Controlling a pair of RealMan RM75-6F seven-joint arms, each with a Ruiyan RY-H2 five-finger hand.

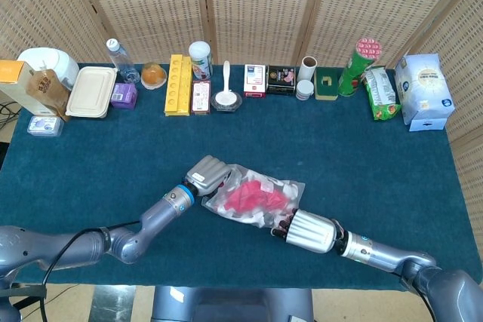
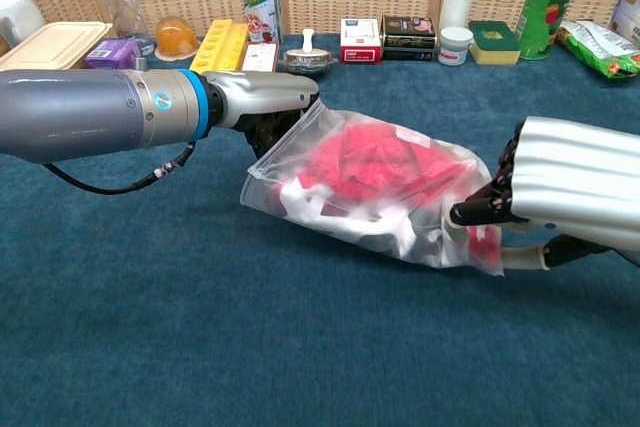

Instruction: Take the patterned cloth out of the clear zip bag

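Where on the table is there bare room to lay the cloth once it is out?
Bare blue table lies between the back row and the zip bag, widest to its right. Crowded: the back edge, and around the bag, where the left hand and right hand meet it.

Both arms lie low, left hand (image 2: 255, 99) and right hand (image 2: 560, 182) facing (fingers (image 2: 478, 209) curled in).

bright, even light from above, soft short shadows; glare on the clear zip bag (image 2: 350, 187); both views sharp, chest view's edges slightly bowed.
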